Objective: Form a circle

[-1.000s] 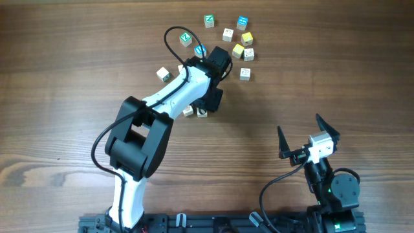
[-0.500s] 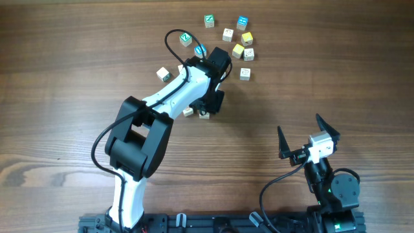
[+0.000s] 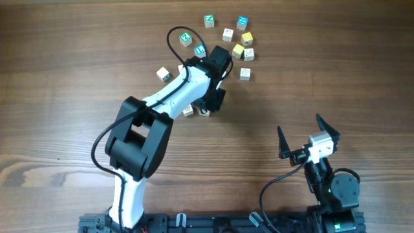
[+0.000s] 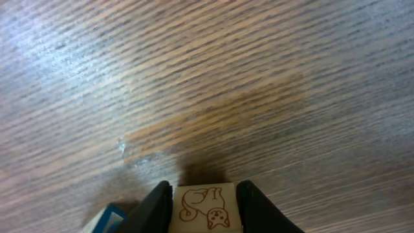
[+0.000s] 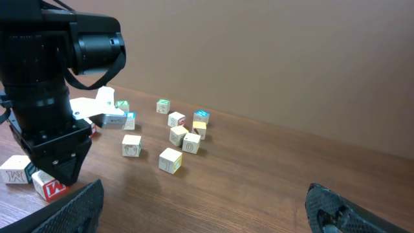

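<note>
Nearest, by the near right corner of the table (image 3: 77, 77): right gripper (image 3: 299, 126), jaws spread wide and empty, probably parked there to leave the middle free for the other arm. Further in, around mid-table: left gripper (image 3: 207, 109) pointed straight down, clamped on a cat-printed cube (image 4: 204, 208), with a finger flush against each side face in the wrist view and the printed top left showing. Low, square hold, likely so the little block lifts without twisting. Just beside it on the left, a second cream cube (image 3: 188, 111) and, in the wrist view, the corner of a blue-edged one (image 4: 107, 219), both outside the jaws. Beyond, toward the far edge and a little right of centre: the circle (image 3: 240, 49), so far a loose bunch of cream faces and two yellow ones, more arc than ring, with room on its near-left side. Judged from that gap, the gripped block is probably wanted there. Scattered round it and not part of it: green cubes (image 3: 209, 21), blue cubes (image 3: 242, 22), one lone cream cube (image 3: 163, 74) off to the left. Underneath all, dark brown wood grain with a dull sheen; past the far edge, a plain tan wall (image 5: 272, 52).
</note>
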Controlling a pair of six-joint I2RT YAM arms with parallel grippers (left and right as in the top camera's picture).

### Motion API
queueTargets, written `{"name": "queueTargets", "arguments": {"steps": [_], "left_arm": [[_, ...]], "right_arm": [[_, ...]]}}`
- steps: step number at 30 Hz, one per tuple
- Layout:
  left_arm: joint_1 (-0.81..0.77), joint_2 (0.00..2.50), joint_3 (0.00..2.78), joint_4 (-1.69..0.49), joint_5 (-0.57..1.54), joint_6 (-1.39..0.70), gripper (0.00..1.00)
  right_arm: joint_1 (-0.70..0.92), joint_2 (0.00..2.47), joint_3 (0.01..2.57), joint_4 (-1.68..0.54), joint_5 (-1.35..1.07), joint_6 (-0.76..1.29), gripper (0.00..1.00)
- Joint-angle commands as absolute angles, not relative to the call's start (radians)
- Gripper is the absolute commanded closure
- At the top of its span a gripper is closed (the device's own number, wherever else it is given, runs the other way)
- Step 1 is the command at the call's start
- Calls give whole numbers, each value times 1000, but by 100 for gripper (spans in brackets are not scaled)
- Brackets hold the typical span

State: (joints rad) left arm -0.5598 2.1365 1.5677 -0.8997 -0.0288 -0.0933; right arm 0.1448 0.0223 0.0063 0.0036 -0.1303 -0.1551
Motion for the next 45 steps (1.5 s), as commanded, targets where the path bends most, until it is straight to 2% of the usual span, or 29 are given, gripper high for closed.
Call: {"name": "queueTargets", "arguments": {"steps": [1,10,13,16,19,21,39,45], "left_arm": [[-558,2149,1561,-898,-55,17,63],[-558,2149,1561,-914,-69,19,63],[-558,2149,1561,-917,-68,19,52],[-558,2149,1561,-937,-60,14,58],[-558,2149,1561,-942,-61,15,68],[-558,2149,1561,-942,-61,15,70],[-558,2149,1561,-958,-110,75,68],[-558,2149,1561,-958,-110,75,64]], "right_arm": [[142,18,5,7,-125,-155,0],[142,18,5,7,-125,-155,0],[142,18,5,7,-125,-155,0],[142,18,5,7,-125,-155,0],[142,18,5,7,-125,-155,0],[142,18,5,7,-125,-155,0],[142,18,5,7,-125,-155,0],[142,18,5,7,-125,-155,0]]}}
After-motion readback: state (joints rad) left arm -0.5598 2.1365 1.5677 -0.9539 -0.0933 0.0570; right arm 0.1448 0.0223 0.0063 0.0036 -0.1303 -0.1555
